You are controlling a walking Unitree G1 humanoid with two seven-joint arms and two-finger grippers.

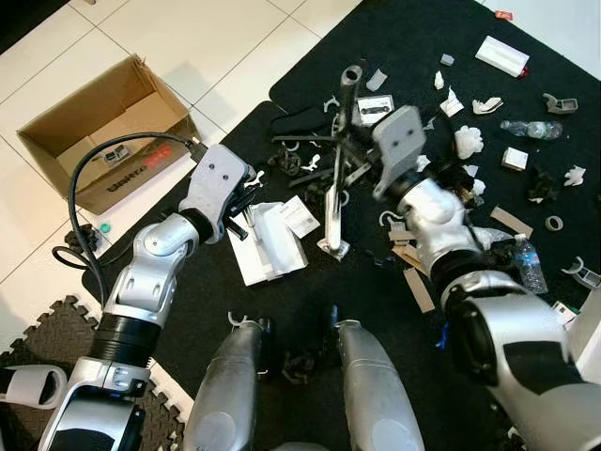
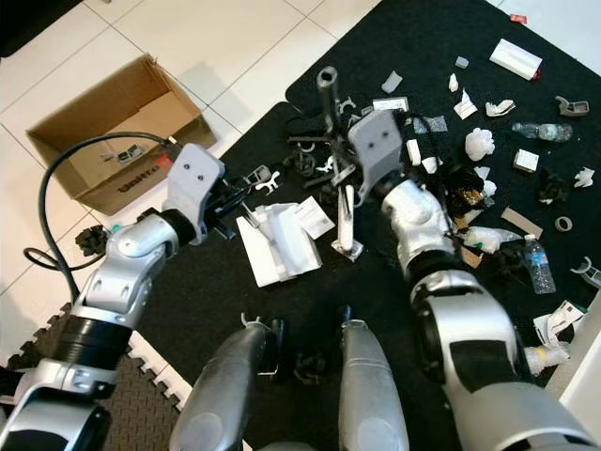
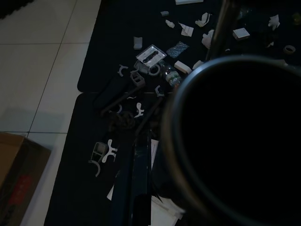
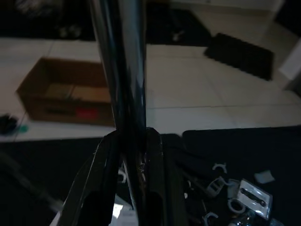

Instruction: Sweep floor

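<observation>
Right gripper (image 4: 129, 155) clamps broom pole (image 4: 117, 70), centre frame. Left gripper (image 2: 228, 202) grips dustpan (image 2: 279, 242). Risk: hard stroke scatters litter (image 1: 470, 141) off mat (image 1: 376, 38), upper right; pole slip loses control.

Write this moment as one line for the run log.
right gripper: shut on broom handle | left gripper: at dustpan | litter on black mat
</observation>
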